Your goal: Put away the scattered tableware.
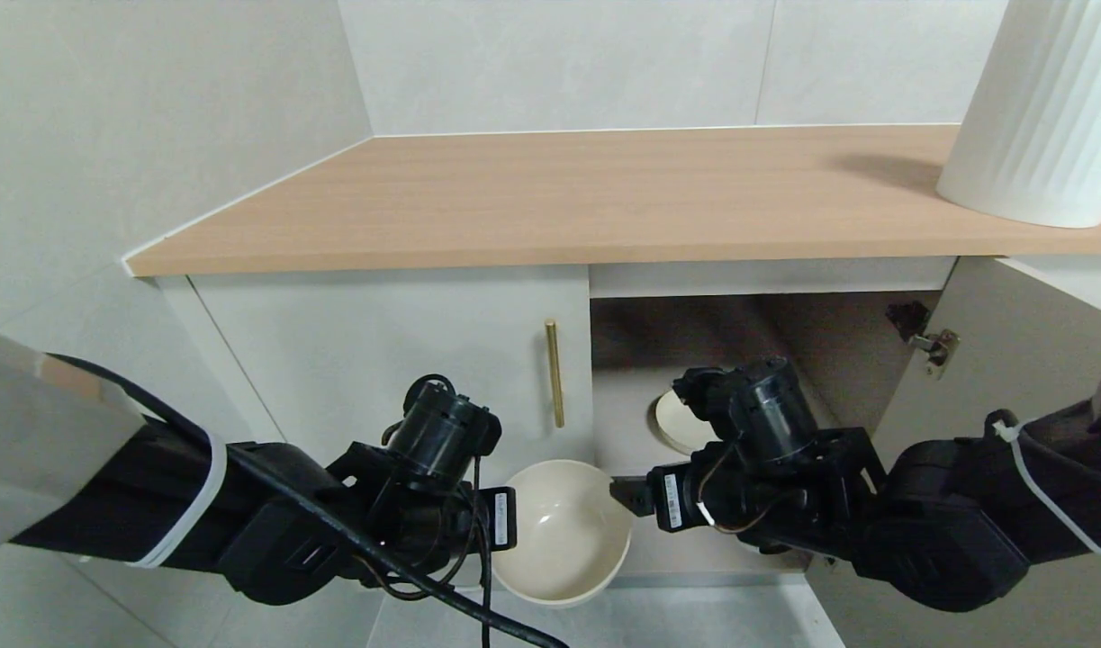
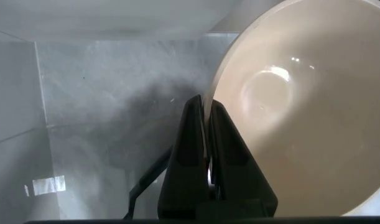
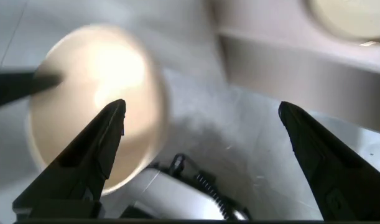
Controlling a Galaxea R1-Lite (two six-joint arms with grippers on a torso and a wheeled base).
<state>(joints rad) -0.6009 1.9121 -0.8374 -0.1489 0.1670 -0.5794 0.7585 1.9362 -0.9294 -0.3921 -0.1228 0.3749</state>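
At the far left the wooden surface (image 1: 550, 198) runs into the wall corner. Under it the cupboard's left door (image 1: 379, 351) is closed, with a brass handle (image 1: 555, 373) along its inner edge. Low in front of that door, the left gripper (image 1: 507, 517) has its fingers (image 2: 190, 146) clenched on the rim of a bowl (image 1: 564, 531), one inside the rim and one outside.

The bowl is cream, glossy, deep and round. It hangs in the air above the grey floor (image 1: 694, 621), just ahead of the cupboard's open half. Close beside its other rim is the right gripper (image 1: 624, 495), its fingers (image 3: 90, 155) spread wide around nothing.

Behind that gripper a pale plate (image 1: 676, 427) lies inside the cupboard, partly hidden by the arm. The opening is wide, from the closed door's edge to the right door (image 1: 1009, 342), which is swung out. A ribbed white pot (image 1: 1045, 108) stands on the surface's right end.
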